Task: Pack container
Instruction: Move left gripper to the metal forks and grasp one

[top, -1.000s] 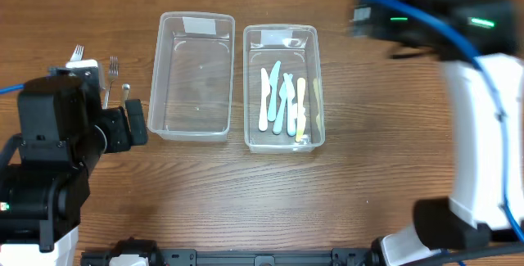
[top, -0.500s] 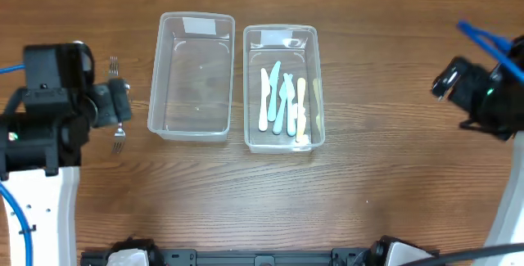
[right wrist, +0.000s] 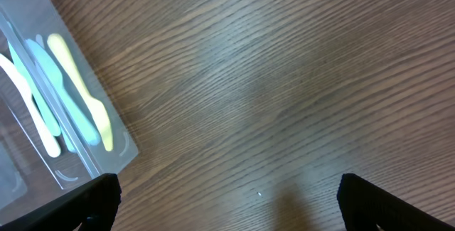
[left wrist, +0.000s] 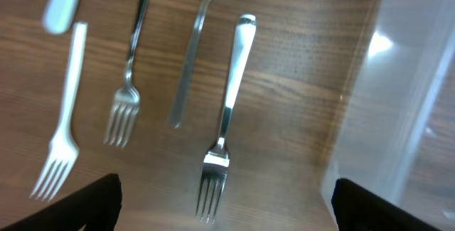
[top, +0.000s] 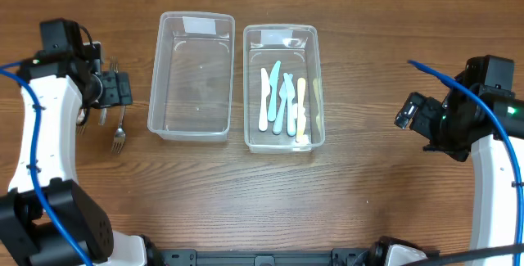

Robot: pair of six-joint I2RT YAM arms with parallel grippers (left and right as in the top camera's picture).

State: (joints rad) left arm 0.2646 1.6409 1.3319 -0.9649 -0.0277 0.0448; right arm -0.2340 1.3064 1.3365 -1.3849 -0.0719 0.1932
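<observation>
Container [left wrist: 402, 103] edge blurs beside cropped forks [left wrist: 226, 117]; left pincer [left wrist: 227, 206] and right pincer [right wrist: 227, 202] both gape wide.

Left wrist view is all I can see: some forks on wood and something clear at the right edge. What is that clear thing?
Observer: It is the wall of a clear container. The overhead view shows it is empty.
Operator: Is that the only box out there?
Observer: No. A second container stands right beside it, on the side away from your forks, with pastel plastic cutlery lying inside.
Operator: And what is the other arm doing?
Observer: The right gripper hangs open over the table, to the right of both containers, holding nothing.
</observation>
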